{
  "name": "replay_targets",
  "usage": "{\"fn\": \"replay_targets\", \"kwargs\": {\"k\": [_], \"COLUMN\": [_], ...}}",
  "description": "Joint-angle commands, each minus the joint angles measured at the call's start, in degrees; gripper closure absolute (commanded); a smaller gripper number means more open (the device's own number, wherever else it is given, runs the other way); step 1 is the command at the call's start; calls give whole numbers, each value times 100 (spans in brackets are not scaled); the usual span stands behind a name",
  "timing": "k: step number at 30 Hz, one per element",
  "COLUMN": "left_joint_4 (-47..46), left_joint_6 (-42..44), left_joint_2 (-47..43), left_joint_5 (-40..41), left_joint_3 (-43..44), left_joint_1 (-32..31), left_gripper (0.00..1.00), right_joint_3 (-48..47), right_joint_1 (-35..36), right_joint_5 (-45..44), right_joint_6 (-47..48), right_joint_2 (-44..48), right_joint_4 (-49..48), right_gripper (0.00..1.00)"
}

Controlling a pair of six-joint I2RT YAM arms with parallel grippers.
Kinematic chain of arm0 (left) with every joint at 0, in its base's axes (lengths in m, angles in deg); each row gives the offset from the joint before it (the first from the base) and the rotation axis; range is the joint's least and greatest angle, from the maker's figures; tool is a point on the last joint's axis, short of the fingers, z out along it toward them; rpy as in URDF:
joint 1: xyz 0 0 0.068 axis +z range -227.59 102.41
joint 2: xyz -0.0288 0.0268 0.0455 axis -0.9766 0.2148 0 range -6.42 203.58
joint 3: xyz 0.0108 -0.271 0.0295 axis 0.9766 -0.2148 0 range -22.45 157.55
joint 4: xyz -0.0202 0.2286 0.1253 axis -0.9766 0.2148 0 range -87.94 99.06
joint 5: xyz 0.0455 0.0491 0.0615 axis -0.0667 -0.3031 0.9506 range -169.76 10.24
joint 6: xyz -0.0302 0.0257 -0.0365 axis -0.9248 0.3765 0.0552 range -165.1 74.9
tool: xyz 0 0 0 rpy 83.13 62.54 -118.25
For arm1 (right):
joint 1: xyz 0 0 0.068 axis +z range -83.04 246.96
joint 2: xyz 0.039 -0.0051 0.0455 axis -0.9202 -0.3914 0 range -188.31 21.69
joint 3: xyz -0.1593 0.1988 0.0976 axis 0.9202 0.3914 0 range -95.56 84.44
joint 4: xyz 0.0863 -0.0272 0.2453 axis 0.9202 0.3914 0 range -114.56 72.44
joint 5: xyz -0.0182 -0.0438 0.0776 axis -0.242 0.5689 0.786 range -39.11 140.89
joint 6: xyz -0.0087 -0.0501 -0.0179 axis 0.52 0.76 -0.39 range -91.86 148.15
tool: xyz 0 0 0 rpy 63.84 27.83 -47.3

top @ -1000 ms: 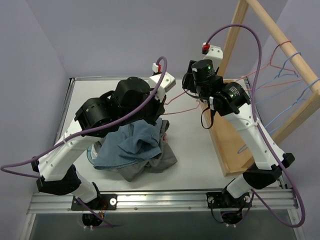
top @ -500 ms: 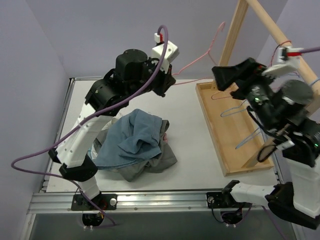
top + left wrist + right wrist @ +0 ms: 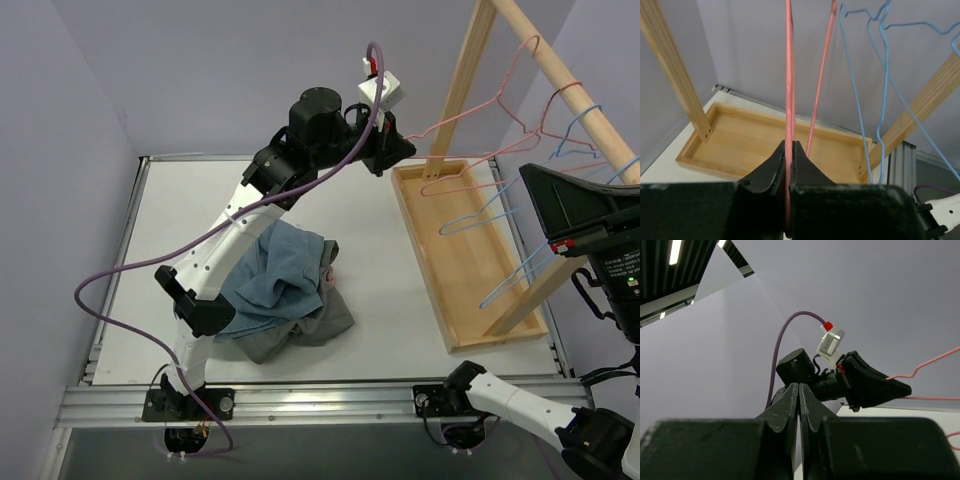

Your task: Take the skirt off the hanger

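1. Already off its hanger, by the look of the skirt (image 3: 275, 295): lies as a crumpled blue-and-grey heap on the table (image 3: 390, 290), near the left arm's base and well apart from the rack.
2. Should handle soft and limp, and probably light. Will fold and sag under any grip, with no risk of breakage and little of slipping, judging by the weave.
3. Best taken at a raised fold or a free edge of the heap, pinching cloth only. Cannot tell where the waistband lies.
4. Next outward, the pink hanger (image 3: 788, 75): thin stiff wire, likely springy, bare of cloth. Reaches up with its hook to the rack's top rail (image 3: 548, 55); cannot tell whether seated over it.
5. Left gripper (image 3: 789, 150): clamped hard on the pink wire, jaws closed against it with no gap either side, held high beside the rack's far post.
6. Right gripper (image 3: 799, 395): raised at the far right, clear of skirt and hanger, fingers pressed together on nothing.
7. Around these: blue hangers (image 3: 883, 85) hung just beside the pink one, and the wooden tray (image 3: 470, 270) as the rack's base beneath.
8. Judged nearly finished; apparently only the wire left to let go.
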Motion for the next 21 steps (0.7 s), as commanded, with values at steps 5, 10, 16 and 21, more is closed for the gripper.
{"fn": "replay_targets", "kwargs": {"k": [5, 10, 16, 21], "left_joint_4": [-1673, -1894, -1147, -962], "left_joint_6": [-688, -1022, -1181, -1006], "left_joint_2": [250, 495, 919, 375], "left_joint_5": [-621, -866, -1385, -1070], "left_joint_3": [181, 328, 683, -283], "left_joint_1": [17, 17, 35, 61], "left_gripper": [98, 98, 98, 74], "right_joint_3": [-3, 23, 102, 261], "right_joint_1": [33, 24, 24, 24], "right_joint_5": [78, -18, -194, -265], "right_joint_6": [-4, -4, 49, 40], "right_joint_2": [72, 90, 142, 230], "right_joint_4": [-216, -154, -163, -242], "right_gripper": [100, 100, 100, 100]}}
